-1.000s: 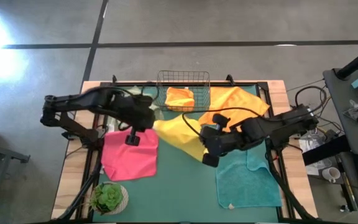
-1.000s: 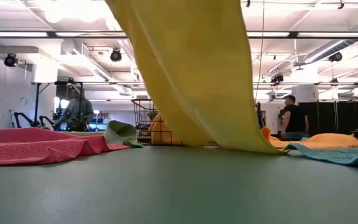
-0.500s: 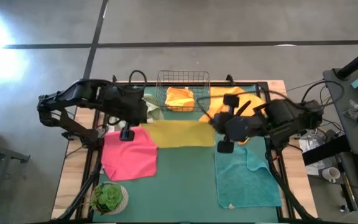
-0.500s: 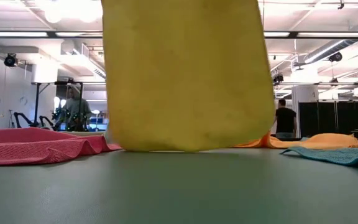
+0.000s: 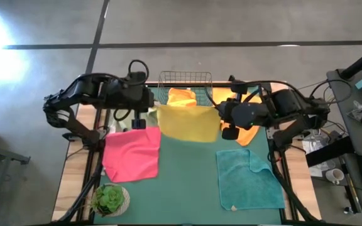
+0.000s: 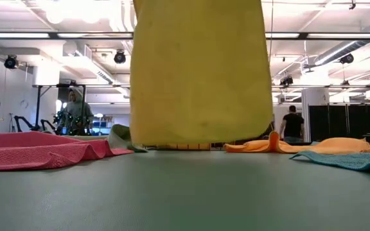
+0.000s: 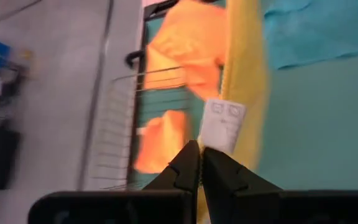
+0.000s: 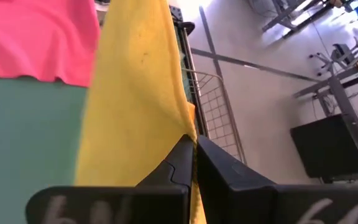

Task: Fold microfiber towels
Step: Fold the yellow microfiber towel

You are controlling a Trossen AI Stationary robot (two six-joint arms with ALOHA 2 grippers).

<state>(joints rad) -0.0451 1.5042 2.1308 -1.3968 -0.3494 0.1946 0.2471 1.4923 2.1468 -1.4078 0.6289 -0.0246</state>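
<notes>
Near the worktop's far edge, the left pincer (image 5: 148, 112) and right pincer (image 5: 220, 117) each clamp the hanging yellow towel (image 5: 187, 123).

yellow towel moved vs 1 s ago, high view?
Yes. The yellow towel went from slanting out over the mat's middle to hanging square, close in front of the wire basket.

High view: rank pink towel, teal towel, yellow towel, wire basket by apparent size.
1. teal towel and pink towel: look alike, no call.
2. yellow towel: held hanging between the left gripper and right gripper, so foreshortened and raised toward the camera; unsure.
3. wire basket: smallest.
</notes>
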